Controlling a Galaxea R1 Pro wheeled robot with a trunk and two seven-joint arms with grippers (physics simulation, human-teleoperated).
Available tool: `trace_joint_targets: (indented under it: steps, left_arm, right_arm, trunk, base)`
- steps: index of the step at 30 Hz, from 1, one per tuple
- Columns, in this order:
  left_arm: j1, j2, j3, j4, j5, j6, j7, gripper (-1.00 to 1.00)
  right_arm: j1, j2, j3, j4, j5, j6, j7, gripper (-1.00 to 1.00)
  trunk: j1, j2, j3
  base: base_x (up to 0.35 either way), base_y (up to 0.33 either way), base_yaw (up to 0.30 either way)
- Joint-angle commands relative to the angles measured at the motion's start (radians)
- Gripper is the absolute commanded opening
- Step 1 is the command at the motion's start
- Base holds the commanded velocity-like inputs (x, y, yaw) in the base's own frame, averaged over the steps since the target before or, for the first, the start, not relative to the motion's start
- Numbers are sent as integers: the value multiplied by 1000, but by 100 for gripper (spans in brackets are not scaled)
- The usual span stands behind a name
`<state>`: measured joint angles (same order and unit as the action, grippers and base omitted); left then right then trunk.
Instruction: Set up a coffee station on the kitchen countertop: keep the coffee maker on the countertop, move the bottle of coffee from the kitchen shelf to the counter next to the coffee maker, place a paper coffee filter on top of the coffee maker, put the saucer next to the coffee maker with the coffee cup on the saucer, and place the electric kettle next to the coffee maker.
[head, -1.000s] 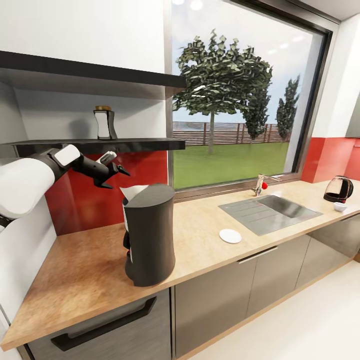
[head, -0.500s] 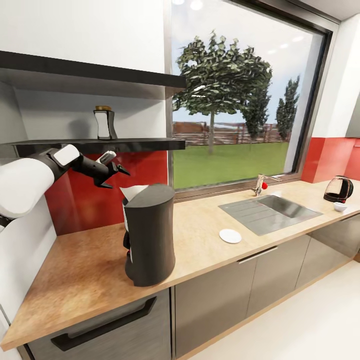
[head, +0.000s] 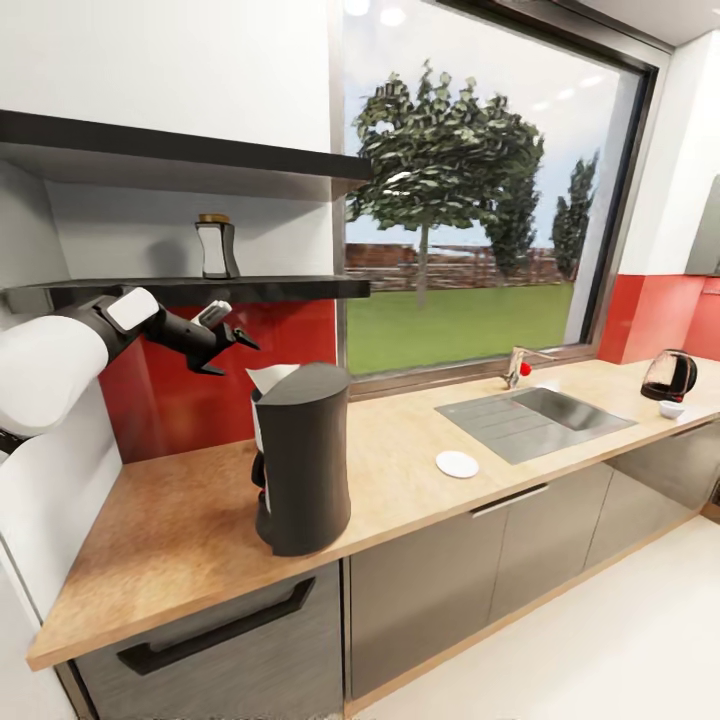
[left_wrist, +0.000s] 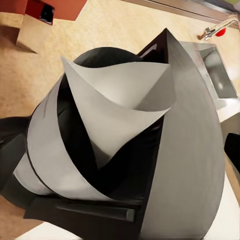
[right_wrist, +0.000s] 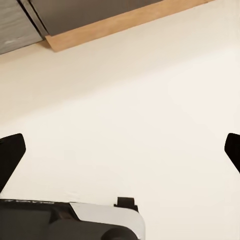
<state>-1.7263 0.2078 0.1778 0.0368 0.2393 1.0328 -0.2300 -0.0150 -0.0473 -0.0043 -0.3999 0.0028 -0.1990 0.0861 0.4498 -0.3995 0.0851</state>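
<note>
The dark coffee maker (head: 300, 460) stands on the wooden countertop (head: 180, 520), and a white paper coffee filter (head: 270, 378) sits in its top. My left gripper (head: 232, 357) hovers open just up and left of the filter, holding nothing. In the left wrist view the filter (left_wrist: 115, 100) curls as a cone inside the coffee maker (left_wrist: 190, 150). The bottle of coffee (head: 216, 247) stands on the black shelf (head: 290, 289). A white saucer (head: 457, 464) lies near the sink. The electric kettle (head: 670, 376) and a small white cup (head: 672, 408) sit at the far right. My right gripper (right_wrist: 120, 150) is open above the pale floor, fingertips (right_wrist: 10, 155) wide apart.
A steel sink (head: 535, 415) with a faucet (head: 520, 365) is set into the counter under the large window. Grey cabinets and a drawer (head: 215, 630) run below. A red backsplash (head: 170, 410) lines the wall behind my left arm.
The whole picture has shifted: the camera has moved, so the counter and coffee maker sit a little farther away. The left arm keeps the same pose.
</note>
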Motion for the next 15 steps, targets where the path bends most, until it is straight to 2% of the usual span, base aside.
trace_joint_targets:
  steps: [1,9,12,15]
  left_arm:
    - [-1,1,0,2,2,1,0,100]
    - [-3,1,-1,-8,-2,1,-3,100]
    - [-6,1,-1,-12,-2,-1,-5,100]
    - [-8,1,0,-68,2,-2,-9,100]
  right_arm:
    - [0,0,-1,-5,0,-3,4,100]
    - [0,-1,4,-74,7,-4,8,100]
    - [0,-1,5,-120,23,-3,9,100]
    - [0,-1,6,-165,49,-4,9,100]
  trunk:
    - [0,-1,-1]
    - [0,-1,-1]
    - [0,-1,-1]
    - [0,-1,-1]
  base:
    - [-43,0,0]
    - [-12,0,0]
    - [-1,0,0]
    - [0,0,0]
